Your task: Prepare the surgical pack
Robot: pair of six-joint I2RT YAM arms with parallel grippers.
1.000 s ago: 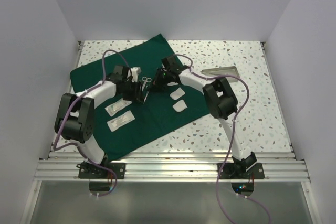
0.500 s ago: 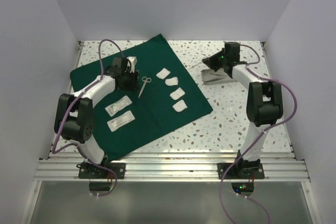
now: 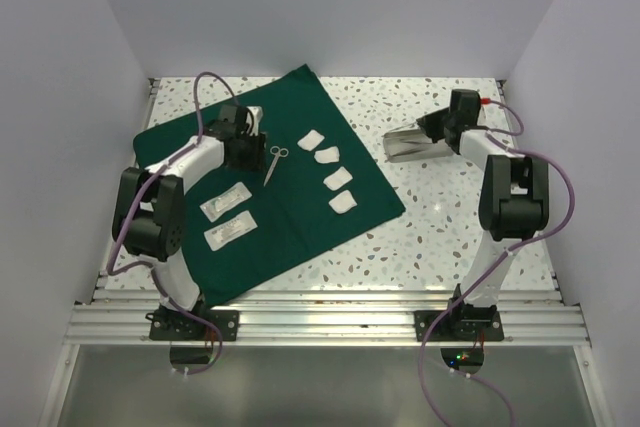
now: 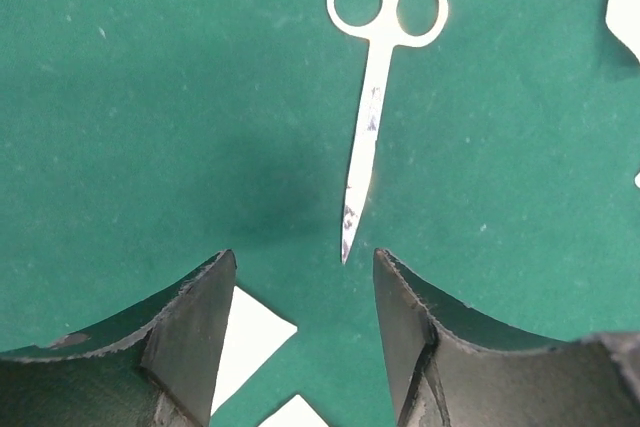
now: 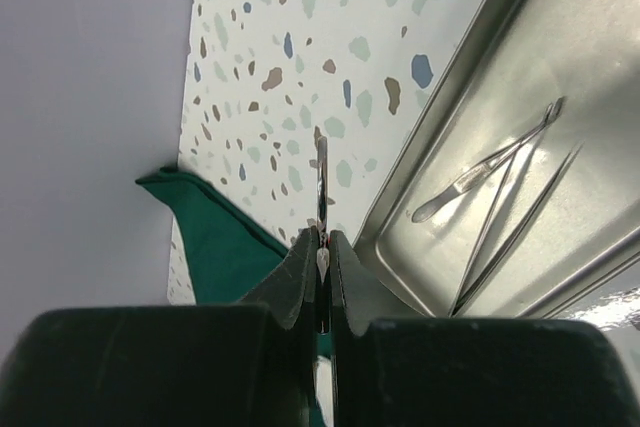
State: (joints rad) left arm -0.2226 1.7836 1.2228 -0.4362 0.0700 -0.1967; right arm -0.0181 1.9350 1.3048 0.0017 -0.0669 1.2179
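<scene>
Cloth of dark green, the drape (image 3: 290,217), lies flat over the left and middle of the speckled worktop (image 3: 460,217), with one corner pointing toward the top of the overhead view. Near its centre lie steel scissors (image 4: 372,117). Their finger rings are toward the top of the left wrist view, and the closed blades point down at the left end effector (image 4: 300,322). That end effector hangs above the cloth with its jaws partway apart and nothing between them. The scissor tip lies just short of the gap.

Its fingers (image 4: 195,332) cover most of the white packets (image 3: 225,204), so only corners show in the wrist view. Overhead, both packets are seen whole, one above the other in the lower left part of the drape. Four white gauze pads (image 3: 338,179) run in a slanting row right of the scissors. The wrist view cuts them off at its upper right edge.

Right of the drape and off the cloth, a shallow steel tray (image 3: 410,145) sits on the bare worktop. The right end effector (image 5: 321,239) is at the tray's right end. Its jaws are pressed together on a slender steel instrument (image 5: 321,172), seen edge-on, so its kind cannot be made out. In the tray lie tweezers (image 5: 480,172). Thin lines beside them may be a second tool or a reflection. Overhead, the tray's contents are too small to tell.
</scene>
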